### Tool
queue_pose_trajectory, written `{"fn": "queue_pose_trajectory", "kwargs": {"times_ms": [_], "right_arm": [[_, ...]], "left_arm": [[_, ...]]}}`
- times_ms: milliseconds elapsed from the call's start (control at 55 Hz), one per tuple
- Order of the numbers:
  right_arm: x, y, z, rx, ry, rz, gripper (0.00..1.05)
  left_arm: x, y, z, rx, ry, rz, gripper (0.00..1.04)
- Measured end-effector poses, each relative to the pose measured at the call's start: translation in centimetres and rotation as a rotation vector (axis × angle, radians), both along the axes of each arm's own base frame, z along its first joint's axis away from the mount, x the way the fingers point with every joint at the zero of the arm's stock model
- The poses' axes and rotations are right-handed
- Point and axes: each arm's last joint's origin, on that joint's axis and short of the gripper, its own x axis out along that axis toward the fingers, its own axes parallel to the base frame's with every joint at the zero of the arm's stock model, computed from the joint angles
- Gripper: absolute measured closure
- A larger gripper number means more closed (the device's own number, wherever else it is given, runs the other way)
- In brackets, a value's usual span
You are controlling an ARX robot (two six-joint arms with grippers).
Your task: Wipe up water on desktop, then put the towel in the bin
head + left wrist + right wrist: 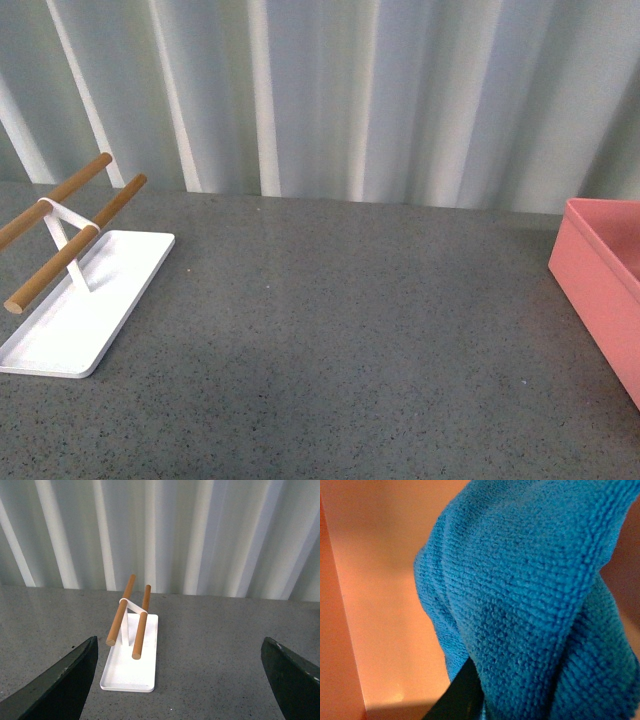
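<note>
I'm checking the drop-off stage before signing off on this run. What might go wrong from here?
The towel drapes over the right gripper's finger, so on release it may snag and stay hanging rather than fall into the bin. The front view shows only the bin's left side and far-left corner at the frame edge, and no right arm, so a drop cannot be confirmed from that view.
</note>
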Motion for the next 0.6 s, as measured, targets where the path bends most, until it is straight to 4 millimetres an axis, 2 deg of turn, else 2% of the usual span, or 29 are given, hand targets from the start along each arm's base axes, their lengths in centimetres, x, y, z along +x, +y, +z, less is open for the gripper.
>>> {"fn": "queue_pose_trajectory", "kwargs": {"times_ms": [491,600], "right_arm": [[0.4,0.6,1.5,0.013,0.016,-0.001,0.07],[0.7,0.6,2.7,0.005,0.004,-0.005,0.07]], "left_arm": [[0.0,0.0,0.0,0.000,0.000,0.000,0.07],[0.0,0.0,0.0,0.000,0.000,0.000,0.07]]}}
